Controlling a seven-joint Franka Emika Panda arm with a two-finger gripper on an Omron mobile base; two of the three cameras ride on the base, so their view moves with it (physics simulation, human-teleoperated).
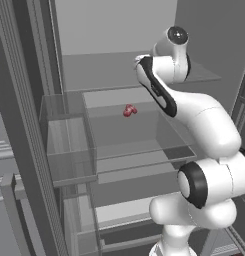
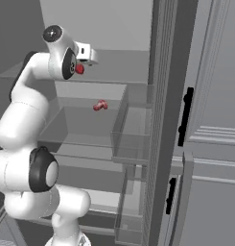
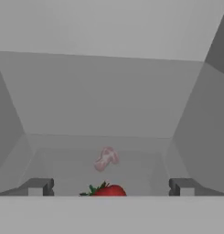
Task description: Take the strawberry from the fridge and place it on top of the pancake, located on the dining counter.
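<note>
The fridge (image 1: 109, 30) stands open, and my arm reaches into its pale upper part. In the hand view the strawberry (image 3: 109, 191) sits low and centred, bright red with green leaves, level with my two dark fingertips. My gripper (image 3: 110, 187) is open, one finger far to each side of the berry and neither touching it. From the right base view the strawberry (image 2: 79, 68) shows as a small red spot just under the white hand (image 2: 86, 53), above a clear shelf. The pancake and the dining counter are out of view.
A small pinkish-red lump (image 1: 129, 110) (image 2: 99, 105) (image 3: 105, 159) lies on a lower clear shelf beyond the berry. Clear door bins (image 1: 66, 140) (image 2: 133, 129) flank the opening. Light grey cabinets with black handles (image 2: 186, 115) stand to the right.
</note>
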